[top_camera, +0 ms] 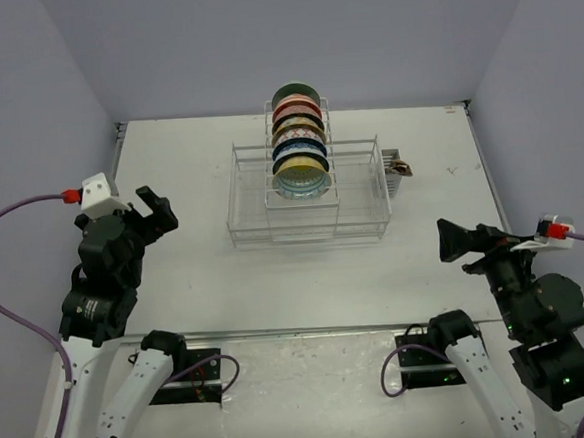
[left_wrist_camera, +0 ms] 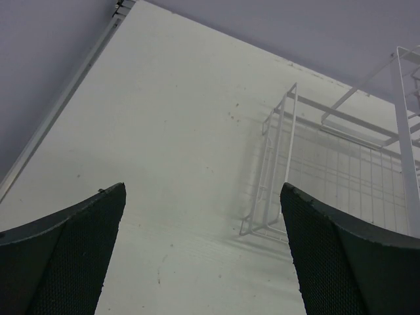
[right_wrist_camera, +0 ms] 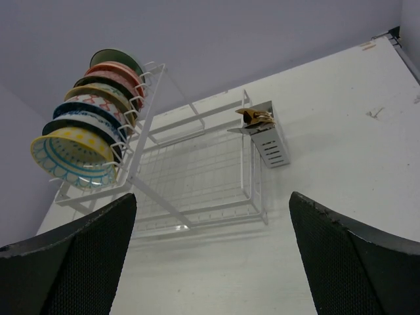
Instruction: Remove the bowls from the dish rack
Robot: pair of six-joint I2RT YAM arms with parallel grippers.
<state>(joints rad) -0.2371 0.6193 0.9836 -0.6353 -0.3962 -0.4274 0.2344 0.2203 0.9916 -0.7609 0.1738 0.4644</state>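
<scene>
At either side, the left gripper (left_wrist_camera: 202,191) and the right gripper (right_wrist_camera: 212,197) both hang above the table (top_camera: 196,276) with their fingers spread wide and nothing between them. Each is well apart from the dish rack (top_camera: 357,214), which sits at mid-table. Nothing looks unloaded yet, so the step in hand is probably the first reach. The bowls (top_camera: 299,143), about seven, stand on edge one behind another in the rack's tall central row of slots. The front bowl (right_wrist_camera: 75,157), yellow-rimmed with a blue-patterned centre, faces the arms and is the obvious one to take first. To do it well, the gripper should probably come in from above, close on the bowl's upper rim and draw it straight up along its slot, so it neither scrapes the wires nor tips its neighbour. The dark green bowl (top_camera: 295,95) at the far end should wait until last. A small caddy (top_camera: 397,167) hangs on the rack's right side, holding something brownish I cannot identify. No brand, label or writing can be read anywhere.
</scene>
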